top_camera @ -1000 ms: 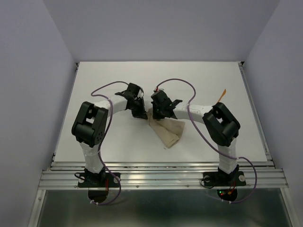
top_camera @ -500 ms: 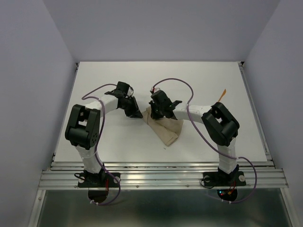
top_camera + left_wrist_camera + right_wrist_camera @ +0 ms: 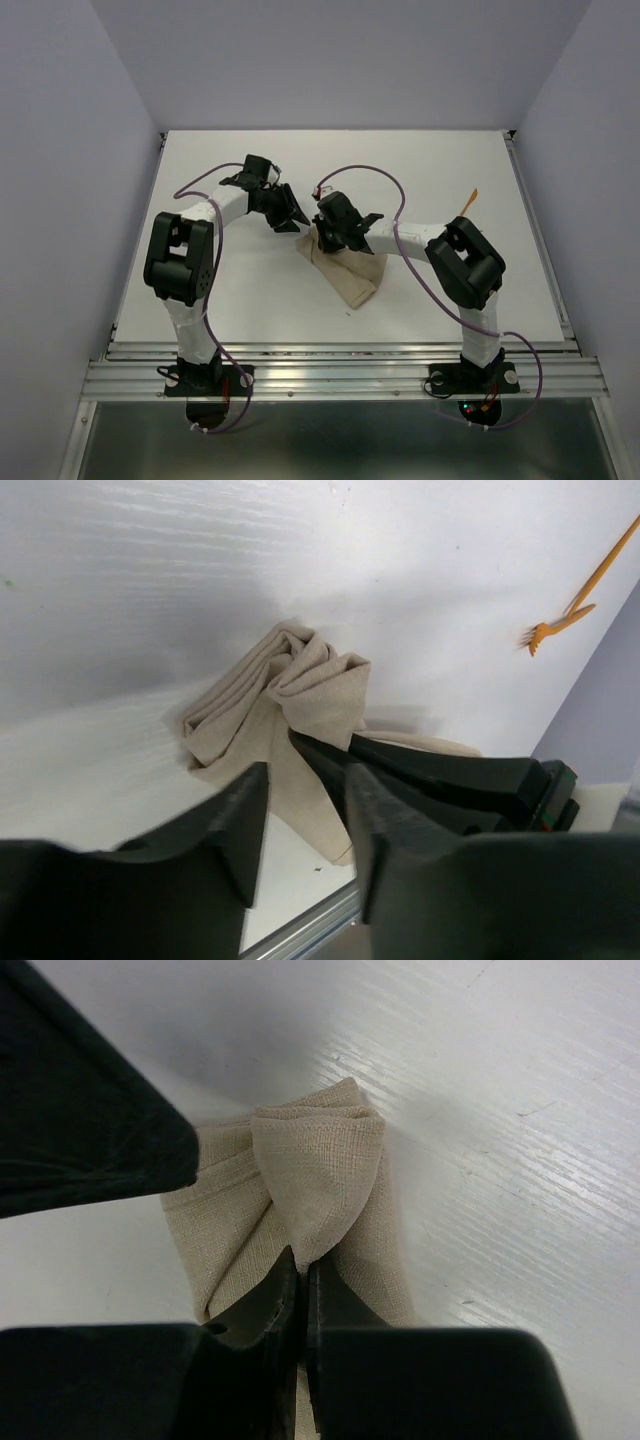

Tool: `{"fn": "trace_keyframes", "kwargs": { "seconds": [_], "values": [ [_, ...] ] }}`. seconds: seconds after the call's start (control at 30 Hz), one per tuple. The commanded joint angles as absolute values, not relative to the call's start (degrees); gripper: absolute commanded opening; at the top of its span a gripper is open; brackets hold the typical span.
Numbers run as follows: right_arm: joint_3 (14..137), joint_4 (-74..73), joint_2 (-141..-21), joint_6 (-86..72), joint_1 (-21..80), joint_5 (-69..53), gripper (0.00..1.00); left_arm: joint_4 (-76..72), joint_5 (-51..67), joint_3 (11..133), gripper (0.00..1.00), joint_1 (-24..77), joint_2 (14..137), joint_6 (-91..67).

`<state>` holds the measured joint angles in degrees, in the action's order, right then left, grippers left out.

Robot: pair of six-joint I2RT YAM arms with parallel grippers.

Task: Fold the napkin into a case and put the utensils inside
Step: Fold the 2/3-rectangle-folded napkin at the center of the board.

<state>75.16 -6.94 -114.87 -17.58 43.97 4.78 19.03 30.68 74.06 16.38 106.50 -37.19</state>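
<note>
Aluminium rail (image 3: 340, 372) runs along the near edge; both arm bases are bolted to it, with purple cables (image 3: 420, 275) looping along the arms. White table (image 3: 240, 300), faint wood-grain texture, matte. Plain lavender walls (image 3: 60, 150) on three sides.

Tan napkin (image 3: 352, 275) lies mid-table, bunched and partly folded, its long part running toward the near right. Right gripper (image 3: 302, 1263): jaws closed, pinching a raised fold at the napkin's far end; the cloth peaks up from the fingertips.

Left gripper (image 3: 305, 780): jaws apart, nothing between them. It sits just left of the napkin's far end; whether it touches the cloth I cannot tell.

Orange utensil (image 3: 585, 588) lies on the table's far right, well apart from the napkin. A toothed end (image 3: 533, 636) shows; possibly two pieces lying together, too small to tell.
</note>
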Motion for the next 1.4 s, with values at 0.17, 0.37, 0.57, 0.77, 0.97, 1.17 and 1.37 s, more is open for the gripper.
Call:
{"fn": "trace_keyframes", "kwargs": {
  "seconds": [0.17, 0.37, 0.57, 0.77, 0.97, 1.17, 1.37],
  "values": [
    [73.4, -8.5, -115.2, -15.9, 44.3, 6.2, 0.01, 20.1, 33.7, 80.9, 0.54, 16.6, 112.3, -37.2],
    [73.4, -8.6, -115.3, -16.0, 44.3, 6.0, 0.01, 17.6, 35.2, 83.1, 0.47, 16.6, 114.6, -39.4],
    [73.7, -8.8, -115.8, -15.9, 44.3, 5.9, 0.01, 18.1, 37.4, 86.5, 0.48, 17.8, 117.8, -38.9],
    [73.9, -8.8, -116.2, -16.2, 44.8, 5.8, 0.01, 17.1, 41.8, 88.3, 0.47, 19.4, 120.9, -38.2],
    [73.7, -8.7, -115.7, -16.4, 44.8, 6.5, 0.01, 16.8, 44.6, 85.4, 0.42, 20.0, 120.9, -36.8],
    [73.1, -8.7, -115.5, -16.5, 44.8, 7.3, 0.01, 16.6, 45.4, 81.0, 0.30, 19.7, 118.6, -35.9],
    [72.9, -8.7, -115.0, -16.6, 44.8, 7.6, 0.01, 19.3, 39.7, 80.7, 0.23, 19.3, 116.3, -34.4]
  ]
}}
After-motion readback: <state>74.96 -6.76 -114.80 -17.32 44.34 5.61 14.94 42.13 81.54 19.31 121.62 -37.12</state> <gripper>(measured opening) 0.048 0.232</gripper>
